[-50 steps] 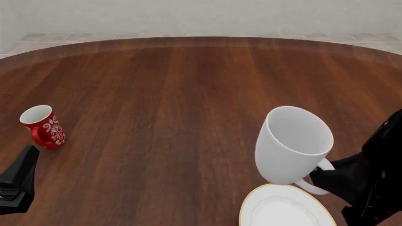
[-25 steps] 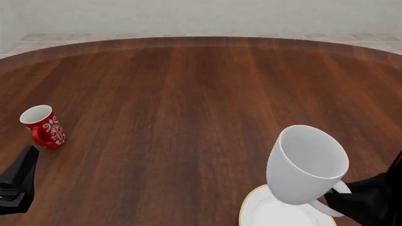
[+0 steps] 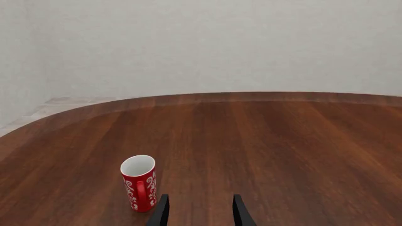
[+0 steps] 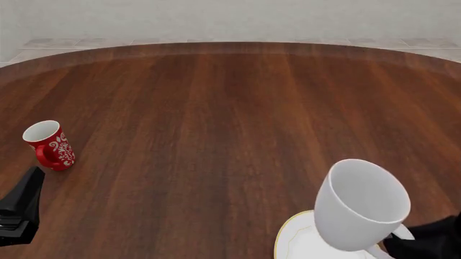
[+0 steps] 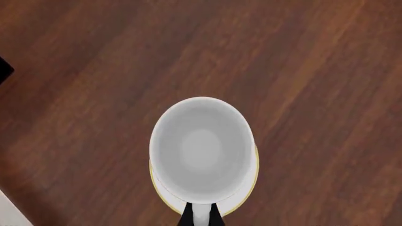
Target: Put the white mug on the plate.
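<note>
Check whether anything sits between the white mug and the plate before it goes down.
Nothing visible does. The white mug hangs by its handle in the right gripper, directly over the plate, whose gold rim shows around it in the right wrist view. The red mug stands far off, near the left gripper.

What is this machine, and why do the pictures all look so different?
It is a robot with two arms at a wooden table, drawn inside a computer. One camera looks from above and behind the arms. Two more ride on the wrists, looking along the fingers.

The right gripper pinches the handle of the white mug and holds it over the plate, where it should go. From its wrist camera you look straight down into the mug, with the plate's gold rim peeking out around it.

The left gripper is open and holds nothing. A small red mug stands near it.
</note>
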Robot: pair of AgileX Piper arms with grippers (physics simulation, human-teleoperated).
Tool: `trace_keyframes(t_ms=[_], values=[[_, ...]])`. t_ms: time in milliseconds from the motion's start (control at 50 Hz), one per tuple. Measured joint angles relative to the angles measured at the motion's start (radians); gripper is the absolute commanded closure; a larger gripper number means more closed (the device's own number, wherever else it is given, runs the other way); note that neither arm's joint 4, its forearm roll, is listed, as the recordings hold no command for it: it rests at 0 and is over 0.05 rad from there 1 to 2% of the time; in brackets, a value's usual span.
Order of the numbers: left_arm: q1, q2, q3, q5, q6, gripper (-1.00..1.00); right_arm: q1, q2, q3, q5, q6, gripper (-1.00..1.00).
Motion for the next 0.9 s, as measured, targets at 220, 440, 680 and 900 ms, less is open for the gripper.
trace_keyframes(t_ms=[220, 440, 680, 900], values=[[0.000, 0.002, -0.001, -0.001, 0.000, -1.00, 0.005, -0.015, 0.018, 0.012, 0.006, 1.00], [0.000, 0.003, -0.001, -0.001, 0.000, -1.00, 0.010, -0.032, 0.048, 0.013, 0.018, 1.00], [0.000, 0.003, -0.002, -0.002, 0.000, -1.00, 0.021, -0.030, 0.083, -0.010, 0.034, 1.00], [0.000, 0.003, -0.002, -0.002, 0.000, -1.00, 0.031, -0.028, 0.121, -0.038, 0.051, 1.00]])
